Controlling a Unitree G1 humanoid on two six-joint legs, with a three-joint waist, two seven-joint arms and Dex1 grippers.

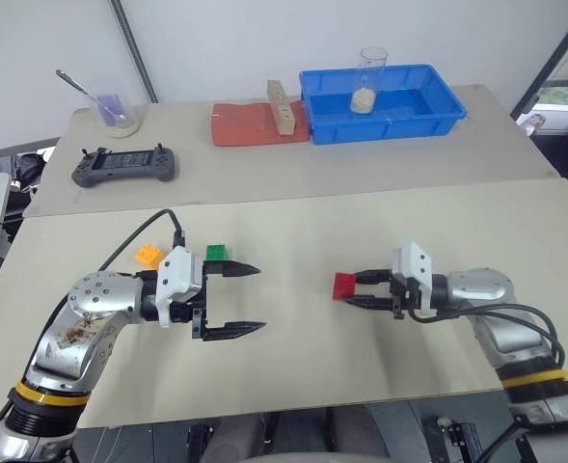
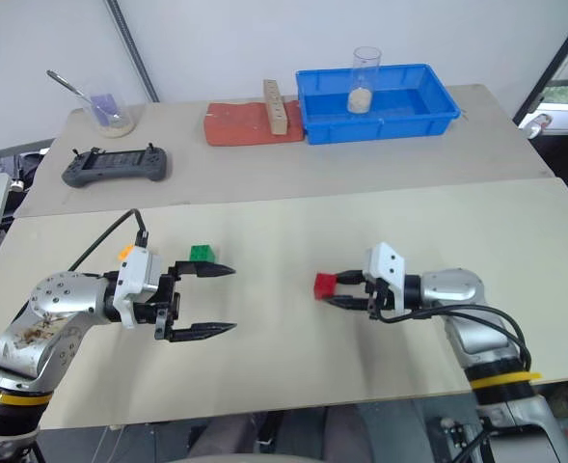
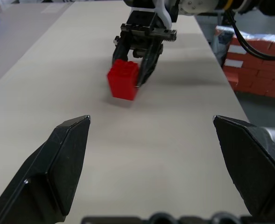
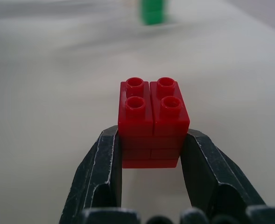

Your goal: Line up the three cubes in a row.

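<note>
Overhead, head view: right gripper (image 1: 353,287) clamps the red cube (image 1: 344,285), right of the green cube (image 1: 217,253) and yellow-orange cube (image 1: 148,256); left gripper (image 1: 250,299) gapes wide. Left wrist view: the cube rides just above the table (image 3: 174,154). Right wrist view: studs up; set it down level, aligned with green.

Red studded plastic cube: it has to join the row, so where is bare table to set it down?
Bare tabletop lies between the red studded plastic cube, held in the right gripper, and the green studded cube. It is crowded around the green cube: the open left gripper and the yellow-orange studded cube sit there.
</note>
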